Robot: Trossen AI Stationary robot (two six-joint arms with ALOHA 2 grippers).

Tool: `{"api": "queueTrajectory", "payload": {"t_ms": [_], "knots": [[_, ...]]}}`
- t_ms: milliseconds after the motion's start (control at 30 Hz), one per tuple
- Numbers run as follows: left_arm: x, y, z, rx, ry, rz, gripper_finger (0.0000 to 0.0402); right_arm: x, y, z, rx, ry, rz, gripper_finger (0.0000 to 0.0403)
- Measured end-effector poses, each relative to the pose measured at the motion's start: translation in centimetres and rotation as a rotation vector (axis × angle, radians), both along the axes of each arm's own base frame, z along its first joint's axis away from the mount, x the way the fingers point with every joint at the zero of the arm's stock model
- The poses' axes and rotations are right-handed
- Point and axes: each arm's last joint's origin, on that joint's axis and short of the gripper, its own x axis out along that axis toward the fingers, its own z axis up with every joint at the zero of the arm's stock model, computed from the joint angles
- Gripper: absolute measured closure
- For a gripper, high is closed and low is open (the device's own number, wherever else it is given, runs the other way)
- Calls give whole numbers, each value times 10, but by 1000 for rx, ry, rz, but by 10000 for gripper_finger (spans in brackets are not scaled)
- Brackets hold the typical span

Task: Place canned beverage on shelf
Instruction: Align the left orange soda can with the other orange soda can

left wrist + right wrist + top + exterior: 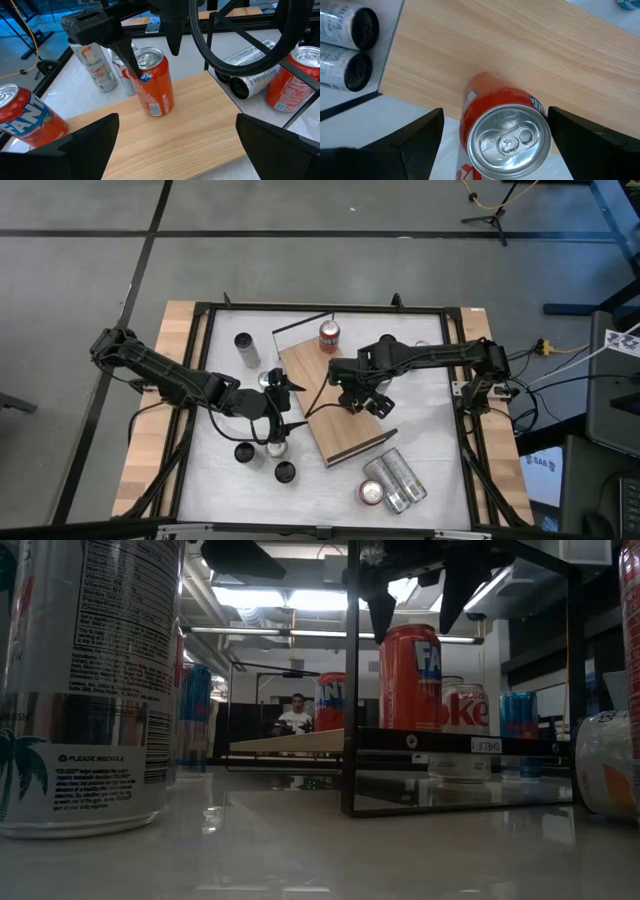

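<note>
Low view, nearest the lens: tall white-and-silver can w/ a palm-tree print (85,690) stands upright on the glossy white tabletop (300,850). At the opposite edge of that view, a pale can lying on its side (605,762).

Next back: long light-brown wooden shelf board w/ dark edges (330,405), lying at an angle across the table, thin black rail (300,325) at its far end. An orange Fanta can (505,127) stands upright on the shelf, close to one long edge. Right gripper (362,402) hangs directly over it; its two dark fingers (410,137) stand apart either side of the can top, jaws open, pads not touching the can as far as the wrist view shows.

Left gripper (283,405) sits just beside the shelf's other long edge, high over the table, jaws wide open, holding nothing. Upright cans cluster around it on the tabletop.

Two silver cans w/ dark ends (392,480) lie side by side on the table beyond the shelf's near end.

Farther: a red can (329,336) upright on the shelf by the rail. Silver can (246,348) upright on the tabletop, well apart.

Far background, low view: a person (295,717) in a white top, seated.
</note>
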Motion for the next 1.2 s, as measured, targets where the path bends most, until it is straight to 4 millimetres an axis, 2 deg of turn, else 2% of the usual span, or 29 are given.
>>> {"api": "queueTrajectory", "payload": {"t_ms": [233, 467, 600, 867, 1000, 1200], "knots": [[0, 0, 0, 0, 0, 0, 5, 0, -1, 0, -44, -2, 15, 54], [0, 0, 0, 0, 0, 0, 5, 6, -1, -13, -52, 40, 19, 54], [0, 0, 0, 0, 0, 0, 5, 6, -1, -13, -60, 42, 17, 56], [0, 0, 0, 0, 0, 0, 5, 6, -2, -13, -100, 42, 9, 108], [0, 0, 0, 0, 0, 0, 5, 6, -2, -13, -93, 44, -51, 116], [0, 0, 0, 0, 0, 0, 5, 6, -2, -13, -60, 53, -237, 95]]}}
